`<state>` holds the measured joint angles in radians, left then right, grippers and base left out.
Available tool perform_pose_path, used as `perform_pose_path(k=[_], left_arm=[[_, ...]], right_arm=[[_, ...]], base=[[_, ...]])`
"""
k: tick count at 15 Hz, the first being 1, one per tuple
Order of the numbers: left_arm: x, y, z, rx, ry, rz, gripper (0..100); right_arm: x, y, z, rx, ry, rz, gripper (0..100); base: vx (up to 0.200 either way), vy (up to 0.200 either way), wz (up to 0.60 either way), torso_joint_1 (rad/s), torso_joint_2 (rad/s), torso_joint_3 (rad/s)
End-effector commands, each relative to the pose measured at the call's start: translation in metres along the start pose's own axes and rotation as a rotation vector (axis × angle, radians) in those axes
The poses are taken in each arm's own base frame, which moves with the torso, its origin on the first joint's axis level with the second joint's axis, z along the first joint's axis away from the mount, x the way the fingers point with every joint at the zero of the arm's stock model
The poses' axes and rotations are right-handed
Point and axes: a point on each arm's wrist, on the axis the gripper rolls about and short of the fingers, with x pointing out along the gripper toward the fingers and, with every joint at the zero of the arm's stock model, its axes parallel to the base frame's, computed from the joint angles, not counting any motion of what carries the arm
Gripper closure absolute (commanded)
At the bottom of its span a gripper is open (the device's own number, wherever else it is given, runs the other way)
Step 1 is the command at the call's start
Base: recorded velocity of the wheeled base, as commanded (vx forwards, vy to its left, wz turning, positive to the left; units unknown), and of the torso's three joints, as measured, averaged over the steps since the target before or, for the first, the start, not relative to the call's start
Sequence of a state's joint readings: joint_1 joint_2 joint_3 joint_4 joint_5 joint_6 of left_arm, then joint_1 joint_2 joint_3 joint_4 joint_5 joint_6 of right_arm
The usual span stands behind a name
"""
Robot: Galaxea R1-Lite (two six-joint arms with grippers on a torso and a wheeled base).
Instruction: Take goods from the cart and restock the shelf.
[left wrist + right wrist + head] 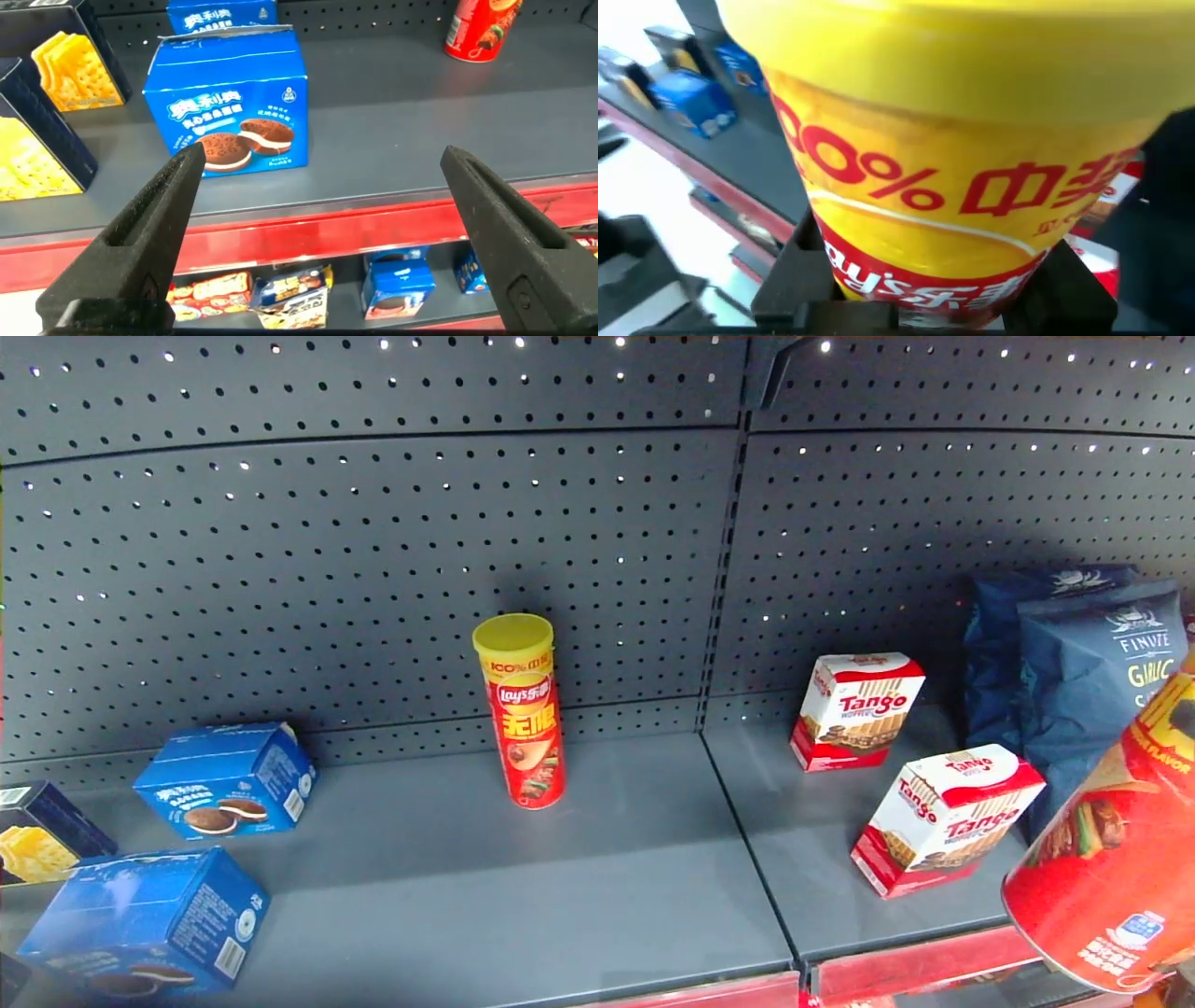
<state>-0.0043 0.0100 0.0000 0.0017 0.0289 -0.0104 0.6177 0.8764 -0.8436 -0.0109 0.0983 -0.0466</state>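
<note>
Restocking at mid-course, judged from the goods in place. One standing chip can [523,714] is upright toward the back of the shelf [560,896], well apart from the blue cookie boxes [229,779] at the robot's left and from the wafer boxes [948,817] and dark blue bags [1092,672] at its right. The right gripper [929,299] is clamped around a held chip can [1111,859], which hangs tilted at the shelf's front right edge, near the front wafer box and not set down. The left gripper [322,168] hovers before the shelf's front lip near a cookie box, jaws spread wide with nothing between them. Remaining, by this reading: stand the held chip can on the shelf, presumably beside its twin, release it, then go to the cart for more goods.
</note>
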Motion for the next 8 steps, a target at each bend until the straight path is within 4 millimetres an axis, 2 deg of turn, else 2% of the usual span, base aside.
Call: perform_pose_path(k=[1, 4, 8], left_arm=[[0.000, 0.000, 0.000, 0.000, 0.001, 0.001, 0], [0.000, 0.000, 0.000, 0.000, 0.001, 0.000, 0], [0.000, -0.001, 0.000, 0.017, 0.007, -0.026, 0]], right_arm=[[-0.005, 0.008, 0.002, 0.034, -0.026, 0.090, 100], [0.002, 0.018, -0.006, 0.062, -0.016, 0.194, 100], [0.022, 0.025, -0.012, 0.055, 0.049, 0.228, 100]], base=[[0.000, 0.000, 0.00, 0.000, 0.00, 0.000], [0.000, 0.000, 0.00, 0.000, 0.00, 0.000], [0.000, 0.000, 0.00, 0.000, 0.00, 0.000]])
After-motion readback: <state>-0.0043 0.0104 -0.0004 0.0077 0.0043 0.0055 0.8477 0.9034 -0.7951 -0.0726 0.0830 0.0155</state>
